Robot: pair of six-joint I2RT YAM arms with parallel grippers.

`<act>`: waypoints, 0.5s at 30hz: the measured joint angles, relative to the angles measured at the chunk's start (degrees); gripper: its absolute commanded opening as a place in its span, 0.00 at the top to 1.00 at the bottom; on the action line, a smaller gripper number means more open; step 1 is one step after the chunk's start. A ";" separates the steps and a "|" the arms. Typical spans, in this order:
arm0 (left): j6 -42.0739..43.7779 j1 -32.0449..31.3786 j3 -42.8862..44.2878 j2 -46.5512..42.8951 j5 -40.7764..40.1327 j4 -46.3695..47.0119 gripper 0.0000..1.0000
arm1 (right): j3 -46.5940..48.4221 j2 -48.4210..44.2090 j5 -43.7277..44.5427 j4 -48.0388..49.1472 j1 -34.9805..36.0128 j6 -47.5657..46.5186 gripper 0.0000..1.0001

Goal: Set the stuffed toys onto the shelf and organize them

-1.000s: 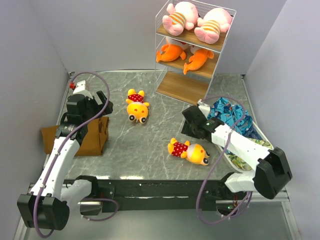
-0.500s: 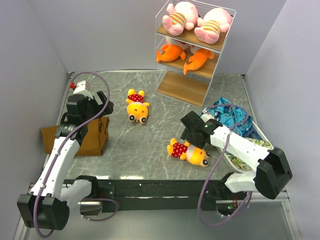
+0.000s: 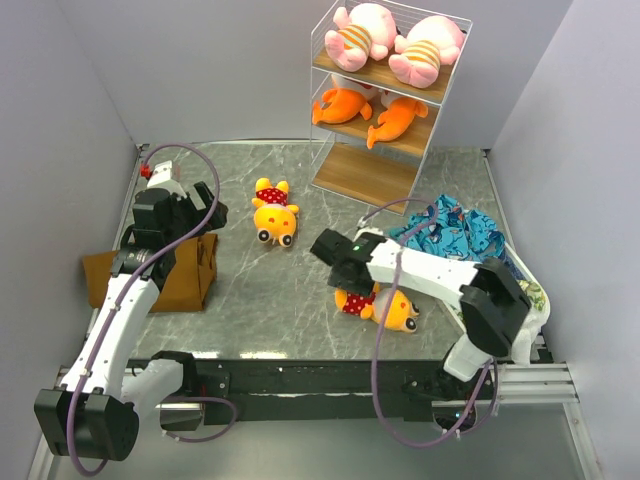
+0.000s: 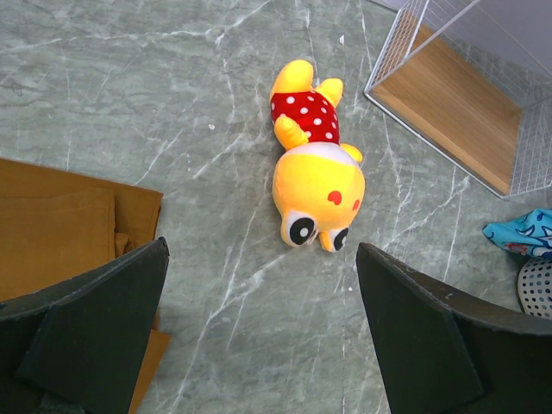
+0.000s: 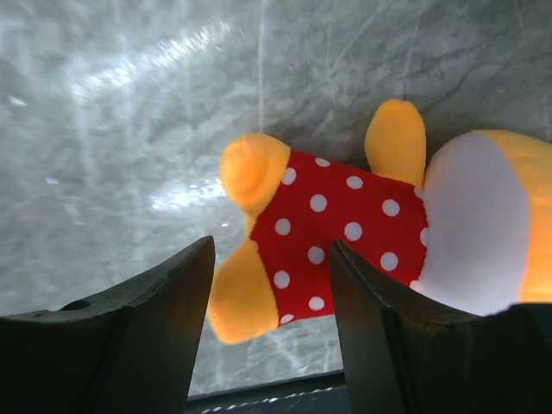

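**While four toys sit shelved, two yellow ones lie on the surface (image 3: 300, 290)**

Counted out, six toys are in view: two pink, two orange, two yellow. On the top board of the shelf (image 3: 365, 176), at the upper right of the top view, the left pink toy (image 3: 362, 35) and the right pink toy (image 3: 428, 48) lie side by side. The left orange fish (image 3: 340, 103) and the right orange fish (image 3: 397, 117) share the middle board. The bottom board is bare.

The first yellow toy (image 3: 273, 213) lies left of the shelf. Its long axis runs nearly up and down the frame, feet toward the top, face toward the bottom. The second yellow toy (image 3: 380, 303) lies lower centre. Its long axis runs left to right, legs at the left, head at the right.

The right hand (image 5: 272, 250) is partly open, its fingers straddling the second yellow toy's legs. Whether the pads touch it cannot be told. The left hand (image 4: 263, 259) is spread wide and holds nothing, above the surface beside the brown cloth (image 3: 150, 275). One blue patterned cloth (image 3: 455, 230) lies at the right.
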 measured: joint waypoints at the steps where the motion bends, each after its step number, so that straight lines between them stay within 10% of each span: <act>1: -0.02 0.00 0.00 -0.02 0.00 0.00 0.04 | 0.46 1.60 0.42 -0.59 0.81 0.04 0.37; 8: 0.00 0.00 0.00 -0.13 0.02 0.00 0.04 | 0.44 6.47 3.93 -1.60 4.09 0.00 0.53; 12: 0.00 0.00 0.00 -0.13 0.04 0.00 0.04 | -0.59 6.64 5.01 0.13 4.92 -3.19 0.93; 15: 0.00 0.00 0.00 -0.13 0.04 0.00 0.04 | -1.11 6.51 5.81 3.96 5.40 -9.81 1.00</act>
